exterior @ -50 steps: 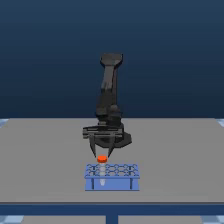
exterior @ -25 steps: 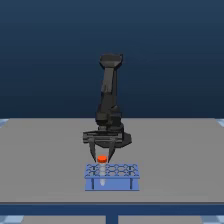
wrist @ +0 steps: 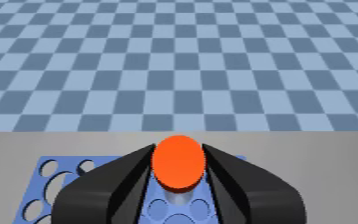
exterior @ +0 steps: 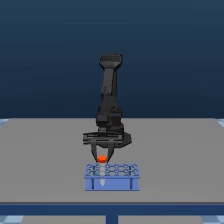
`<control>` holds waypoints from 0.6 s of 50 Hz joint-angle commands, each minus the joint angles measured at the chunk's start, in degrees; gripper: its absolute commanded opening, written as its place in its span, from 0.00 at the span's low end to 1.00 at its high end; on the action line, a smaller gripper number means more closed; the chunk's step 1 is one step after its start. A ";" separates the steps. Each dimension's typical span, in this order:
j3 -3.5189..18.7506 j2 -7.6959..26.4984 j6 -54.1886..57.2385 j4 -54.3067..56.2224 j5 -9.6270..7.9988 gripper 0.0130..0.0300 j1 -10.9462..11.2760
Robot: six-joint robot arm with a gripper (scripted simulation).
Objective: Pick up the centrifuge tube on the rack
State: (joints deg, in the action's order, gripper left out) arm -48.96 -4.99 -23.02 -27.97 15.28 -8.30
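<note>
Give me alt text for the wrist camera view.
Two black gripper fingers flank the orange-red cap of the centrifuge tube, which stands in the blue rack. Beyond lie a grey table and a blue checkered floor.

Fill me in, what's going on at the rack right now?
The arm has brought its pincer down over the blue rack on the grey table. The fingers sit on either side of the orange-red cap of the centrifuge tube, which stands upright in a hole left of the rack's middle in the exterior view. The tube is still seated in the rack, not lifted. Whether the fingers are already pressing on the cap is hard to tell.
</note>
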 commanded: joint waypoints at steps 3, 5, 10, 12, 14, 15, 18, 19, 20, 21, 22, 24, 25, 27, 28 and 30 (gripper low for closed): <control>0.00 0.00 0.09 0.01 0.15 0.00 0.00; 0.00 0.00 0.09 0.01 0.15 0.00 0.00; 0.00 0.00 0.09 0.01 0.15 0.00 0.00; 0.00 0.00 0.09 0.01 0.15 0.00 0.00; 0.00 0.00 0.09 0.01 0.15 0.00 0.00; 0.00 0.00 0.09 0.01 0.15 0.00 0.00; 0.00 0.00 0.09 0.01 0.15 0.00 0.00; -0.01 0.01 0.09 0.00 0.10 0.00 -0.02; -0.01 0.01 0.09 0.00 0.10 0.00 -0.02; 0.00 -0.01 0.04 -0.04 0.08 0.00 -0.02; 0.00 -0.01 0.04 -0.04 0.08 0.00 -0.02; 0.03 -0.07 -0.11 -0.19 0.00 0.00 -0.02; 0.03 -0.07 -0.11 -0.19 0.00 0.00 -0.02; 0.07 -0.17 -0.37 -0.44 -0.12 0.00 -0.02; 0.07 -0.17 -0.37 -0.44 -0.12 0.00 -0.02; 0.14 -0.31 -0.74 -0.80 -0.30 0.00 -0.02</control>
State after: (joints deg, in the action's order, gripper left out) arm -48.91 -5.16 -23.42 -28.47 15.15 -8.32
